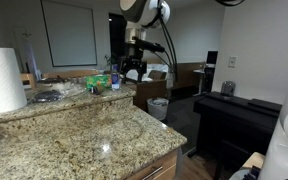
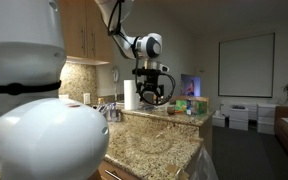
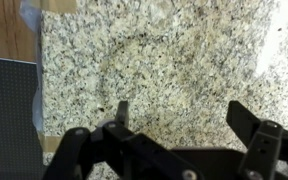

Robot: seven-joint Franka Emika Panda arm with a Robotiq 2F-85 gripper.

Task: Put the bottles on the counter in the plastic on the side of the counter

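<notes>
My gripper (image 3: 182, 118) hangs open over bare speckled granite counter (image 3: 164, 50), with nothing between its fingers (image 3: 122, 112). In both exterior views the gripper (image 1: 134, 66) (image 2: 152, 92) hovers above the far end of the counter (image 1: 74, 135) (image 2: 154, 150). A small clear bottle with a blue label (image 1: 115, 80) stands on the counter just beside and below the gripper. The bin lined with whitish plastic (image 1: 158, 107) stands on the floor beyond the counter's end. No bottle shows in the wrist view.
A big white paper-towel roll (image 1: 2, 80) (image 2: 130, 95) stands on the counter. A green item (image 1: 99, 82) lies near the bottle. Black piano-like furniture (image 1: 234, 118) stands across the aisle. The counter's edge and dark floor (image 3: 9, 110) show at the wrist view's left.
</notes>
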